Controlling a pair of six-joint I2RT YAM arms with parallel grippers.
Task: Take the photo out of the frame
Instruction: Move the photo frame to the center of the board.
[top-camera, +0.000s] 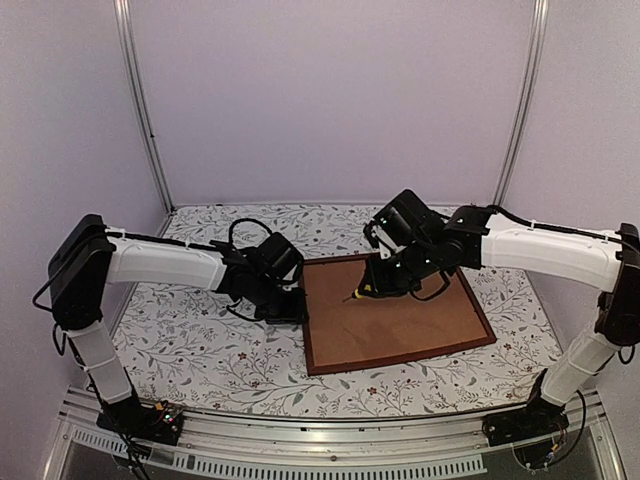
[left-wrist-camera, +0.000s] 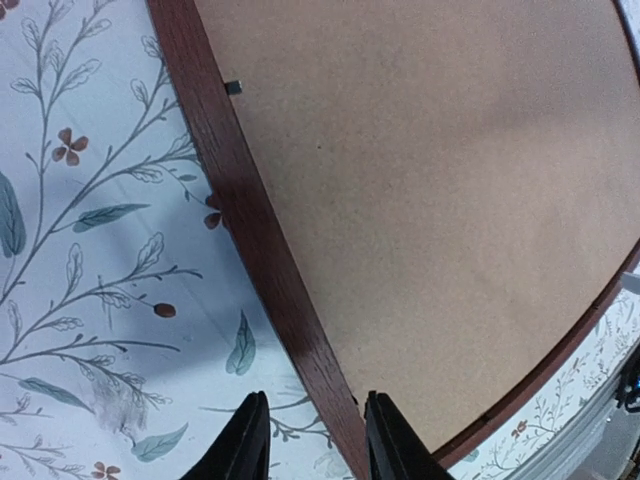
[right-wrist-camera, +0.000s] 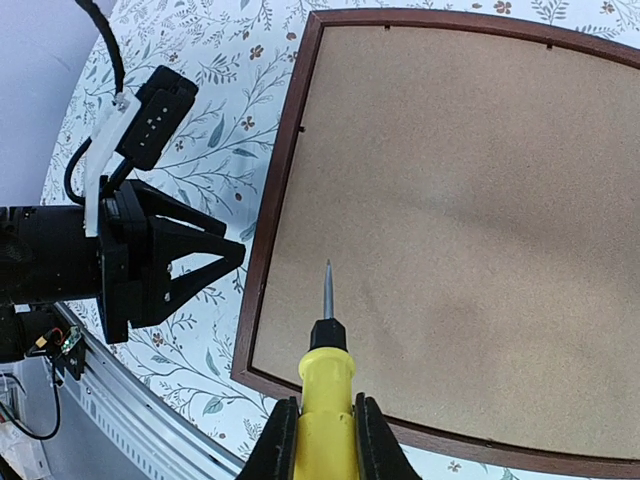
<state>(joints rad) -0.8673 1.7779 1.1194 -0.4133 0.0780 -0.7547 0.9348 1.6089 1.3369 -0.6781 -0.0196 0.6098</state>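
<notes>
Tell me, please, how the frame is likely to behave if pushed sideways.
Probably stiff: the frame has straight wooden rails. Likely to slide, not tip, since it lies flat on the table. Perhaps light, being thin.

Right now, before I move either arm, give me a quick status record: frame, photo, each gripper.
frame: flat on table, back up, backing board in place
photo: not visible
left gripper: open, fingers apart over the frame's left rail
right gripper: shut on yellow-handled screwdriver, tip over the backing board
</notes>
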